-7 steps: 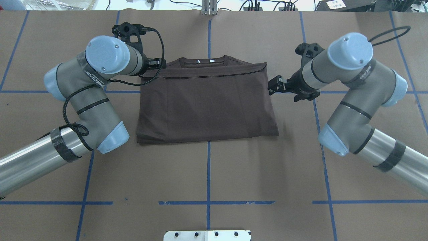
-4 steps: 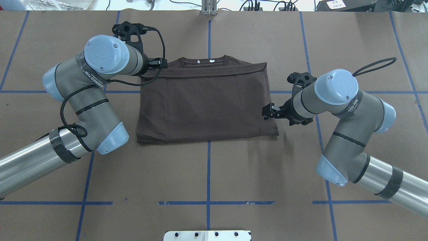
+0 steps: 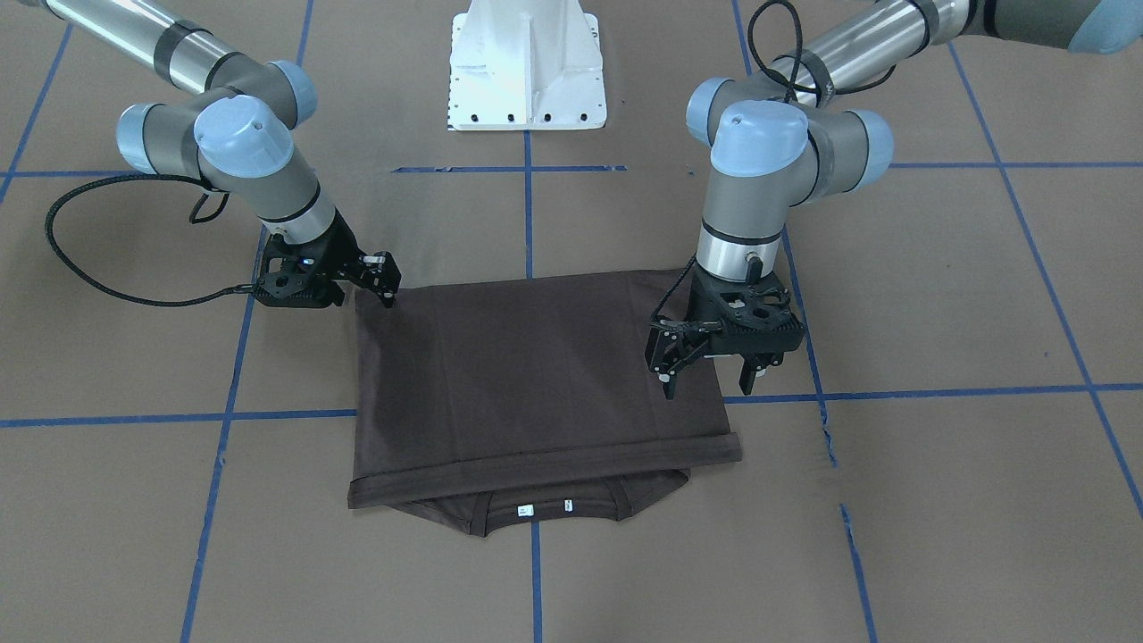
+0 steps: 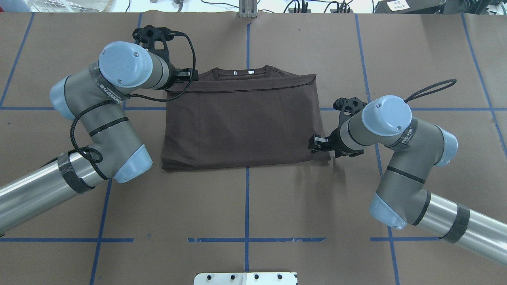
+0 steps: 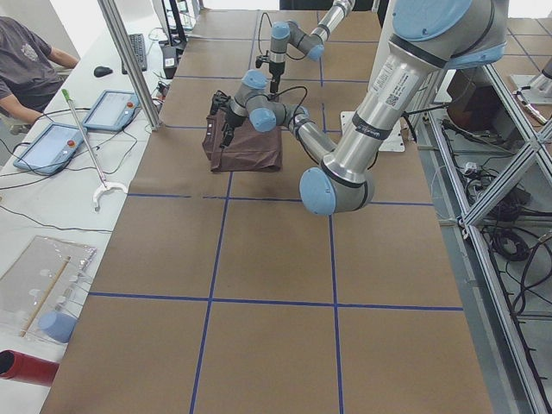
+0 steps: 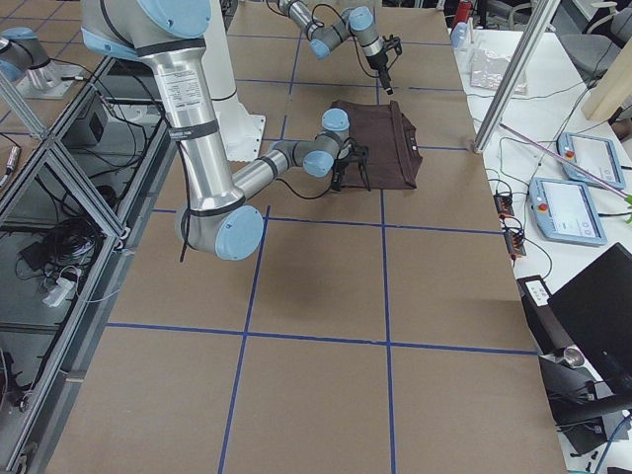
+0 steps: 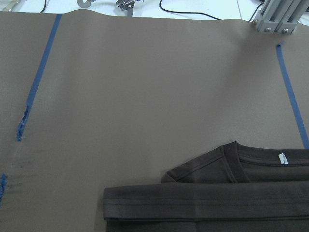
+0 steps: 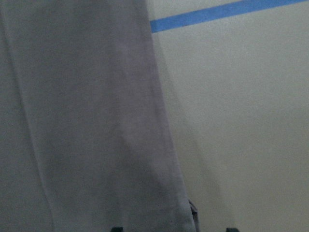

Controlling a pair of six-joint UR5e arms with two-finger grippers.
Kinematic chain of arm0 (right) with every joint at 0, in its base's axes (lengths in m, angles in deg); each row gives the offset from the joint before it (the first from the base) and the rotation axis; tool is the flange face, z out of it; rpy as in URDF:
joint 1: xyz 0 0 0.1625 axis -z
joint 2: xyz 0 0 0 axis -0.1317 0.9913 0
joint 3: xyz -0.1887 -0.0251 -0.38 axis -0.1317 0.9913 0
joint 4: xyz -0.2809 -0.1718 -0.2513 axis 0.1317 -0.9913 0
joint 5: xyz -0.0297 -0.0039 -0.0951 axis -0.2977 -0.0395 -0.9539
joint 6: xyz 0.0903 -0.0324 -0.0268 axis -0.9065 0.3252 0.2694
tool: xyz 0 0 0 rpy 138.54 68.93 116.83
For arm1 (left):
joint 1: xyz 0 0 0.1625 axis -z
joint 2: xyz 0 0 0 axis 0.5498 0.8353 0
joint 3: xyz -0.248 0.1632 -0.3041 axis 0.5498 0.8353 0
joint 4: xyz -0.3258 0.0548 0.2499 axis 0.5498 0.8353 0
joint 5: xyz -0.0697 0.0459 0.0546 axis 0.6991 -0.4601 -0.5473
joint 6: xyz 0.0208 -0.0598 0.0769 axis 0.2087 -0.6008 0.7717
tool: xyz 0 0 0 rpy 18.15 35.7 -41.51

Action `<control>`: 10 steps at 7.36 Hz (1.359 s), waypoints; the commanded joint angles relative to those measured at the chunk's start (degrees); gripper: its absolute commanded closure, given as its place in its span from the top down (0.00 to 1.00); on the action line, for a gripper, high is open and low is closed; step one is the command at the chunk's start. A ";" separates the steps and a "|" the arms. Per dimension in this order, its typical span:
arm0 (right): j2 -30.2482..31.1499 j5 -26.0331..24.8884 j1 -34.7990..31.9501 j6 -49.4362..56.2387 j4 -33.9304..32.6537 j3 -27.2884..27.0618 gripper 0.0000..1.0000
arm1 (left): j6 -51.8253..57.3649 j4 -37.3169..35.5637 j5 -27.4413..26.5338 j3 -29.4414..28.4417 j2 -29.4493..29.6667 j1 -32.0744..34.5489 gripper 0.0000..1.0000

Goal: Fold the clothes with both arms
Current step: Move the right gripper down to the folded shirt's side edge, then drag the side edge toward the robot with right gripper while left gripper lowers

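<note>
The dark brown T-shirt (image 4: 245, 122) lies folded into a flat rectangle at the table's middle. Its collar (image 4: 241, 72) and white neck tags peek out at the far edge. My left gripper (image 3: 708, 382) hovers open over the far left corner of the shirt (image 3: 518, 384), fingers pointing down and nothing between them. My right gripper (image 4: 315, 143) is low at the shirt's near right corner and open. In the right wrist view the shirt (image 8: 87, 121) fills the left half, and its edge runs between the two fingertips at the bottom. The left wrist view shows the folded hem and collar (image 7: 251, 159).
Brown paper with blue tape lines (image 4: 246, 206) covers the table. The white pedestal base (image 3: 527, 80) stands at the robot's side. A metal post (image 4: 247, 8) rises beyond the collar. At the far side a seated person (image 5: 26, 60) and tablets (image 5: 52, 147) sit on a white bench.
My right arm has swung back toward the robot along the shirt's right edge, from beside the far corner to the near right corner. The left arm has barely moved.
</note>
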 commanded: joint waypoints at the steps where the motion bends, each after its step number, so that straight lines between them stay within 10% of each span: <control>1: 0.03 0.30 0.19 0.31 0.00 0.05 0.28 | 0.25 0.04 -0.12 0.19 -0.16 0.00 1.00; 2: 0.20 0.65 0.11 0.49 0.00 -0.04 0.00 | 0.34 0.04 -0.12 0.19 -0.24 0.00 1.00; 6: 11.12 1.09 0.18 0.49 0.08 -11.57 0.00 | 0.17 0.04 -0.12 0.18 -0.25 0.00 1.00; 10: 28.49 -0.31 19.30 -3.26 0.53 -28.15 0.00 | -0.53 0.04 -0.12 0.27 -0.07 -0.18 1.00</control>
